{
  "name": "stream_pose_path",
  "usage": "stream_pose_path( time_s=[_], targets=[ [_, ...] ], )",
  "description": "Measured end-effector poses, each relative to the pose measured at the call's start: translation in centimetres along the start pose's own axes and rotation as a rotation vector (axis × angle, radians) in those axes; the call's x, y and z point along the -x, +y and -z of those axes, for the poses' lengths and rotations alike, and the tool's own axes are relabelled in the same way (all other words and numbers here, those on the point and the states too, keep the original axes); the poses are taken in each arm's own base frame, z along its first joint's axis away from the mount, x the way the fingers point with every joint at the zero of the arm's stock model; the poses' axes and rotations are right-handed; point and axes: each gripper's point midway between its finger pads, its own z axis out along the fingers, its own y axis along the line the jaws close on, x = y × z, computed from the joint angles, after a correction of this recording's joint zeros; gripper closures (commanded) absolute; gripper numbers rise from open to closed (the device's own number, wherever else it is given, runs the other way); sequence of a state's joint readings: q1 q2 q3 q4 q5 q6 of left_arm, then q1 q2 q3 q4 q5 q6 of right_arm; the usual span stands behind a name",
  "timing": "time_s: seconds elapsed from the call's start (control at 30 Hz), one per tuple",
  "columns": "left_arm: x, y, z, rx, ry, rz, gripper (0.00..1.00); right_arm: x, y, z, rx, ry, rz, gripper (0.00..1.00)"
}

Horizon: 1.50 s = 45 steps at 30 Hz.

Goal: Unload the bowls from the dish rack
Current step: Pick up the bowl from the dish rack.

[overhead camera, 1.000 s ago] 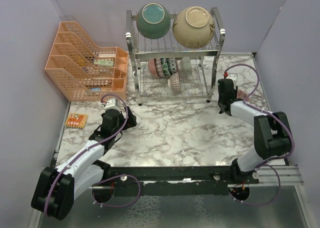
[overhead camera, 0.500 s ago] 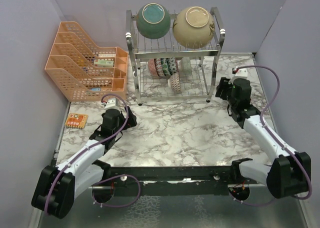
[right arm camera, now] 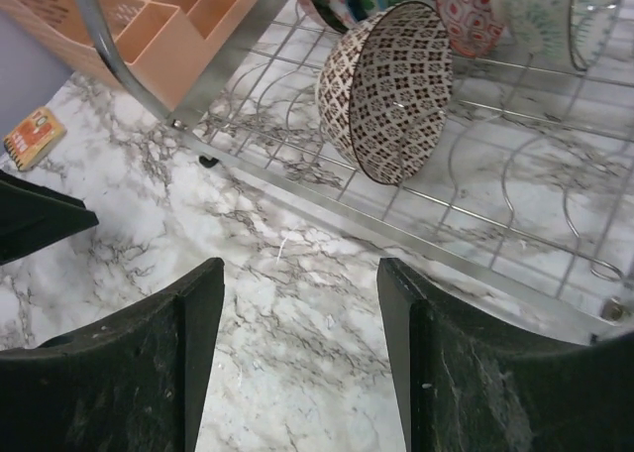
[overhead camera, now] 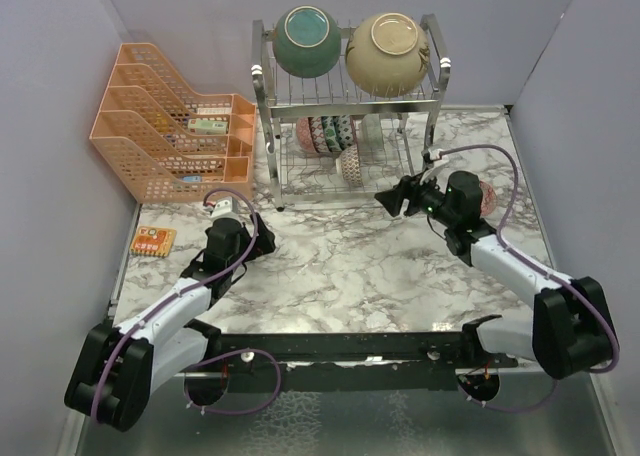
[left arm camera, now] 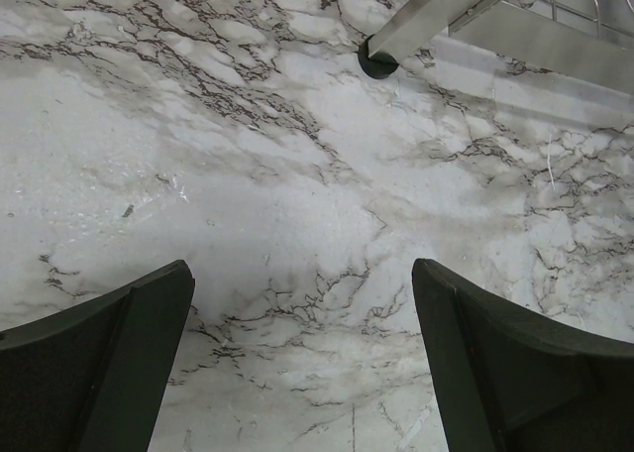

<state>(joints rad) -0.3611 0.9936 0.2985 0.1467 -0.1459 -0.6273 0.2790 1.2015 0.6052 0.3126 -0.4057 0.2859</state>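
Observation:
The silver wire dish rack (overhead camera: pixel 345 176) stands at the back. Its top tier holds a teal bowl (overhead camera: pixel 307 41) and a cream bowl (overhead camera: pixel 387 51). The lower tier holds a row of small patterned bowls (overhead camera: pixel 325 134), with a brown-and-white patterned bowl (overhead camera: pixel 349 163) standing on edge in front of them. My right gripper (overhead camera: pixel 390 201) is open and empty, raised by the rack's front right corner. In the right wrist view the patterned bowl (right arm camera: pixel 386 90) lies beyond the open gripper (right arm camera: pixel 297 303). My left gripper (overhead camera: pixel 262 238) is open and empty over the marble, near the rack's front left foot (left arm camera: pixel 376 60).
An orange mesh organizer (overhead camera: pixel 165 126) stands left of the rack and shows in the right wrist view (right arm camera: pixel 178 16). A small orange box (overhead camera: pixel 152 241) lies at the table's left edge. A small pinkish thing (overhead camera: pixel 486 192) sits behind my right wrist, partly hidden.
My right arm has swung from the rack's right side round to its front, and the gripper now points left along the lower tier. My left arm has barely moved.

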Motion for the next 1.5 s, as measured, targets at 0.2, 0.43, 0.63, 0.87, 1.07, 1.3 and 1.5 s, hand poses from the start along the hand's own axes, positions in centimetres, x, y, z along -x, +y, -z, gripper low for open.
stream_pose_path(
  time_s=[0.2,0.43,0.63,0.87,1.07,1.3,1.5],
  targets=[
    [0.8,-0.5,0.5,-0.018,-0.028,0.013,0.05,-2.0,0.5,-3.6,0.069,0.033,0.000,0.37],
    [0.8,-0.4,0.8,-0.018,-0.029,0.015,0.05,-1.7,0.3,-6.6,0.089,0.028,0.013,0.36],
    [0.2,0.0,0.9,-0.004,-0.009,0.011,0.05,0.3,0.2,-9.0,0.110,-0.014,0.036,0.37],
    [0.1,0.2,1.0,0.001,-0.005,0.009,0.05,0.5,-0.3,-11.8,0.121,-0.008,0.040,0.45],
    [0.3,0.2,1.1,0.005,-0.015,0.006,0.05,0.8,-0.5,-13.2,0.127,-0.010,0.038,0.51],
    [0.5,0.6,1.5,0.018,-0.022,-0.001,0.05,-0.6,-0.4,-13.8,0.135,0.020,-0.009,0.66],
    [0.3,0.9,1.6,0.032,-0.016,-0.013,0.05,-1.1,0.0,-14.0,0.146,0.030,-0.038,0.97]
  ],
)
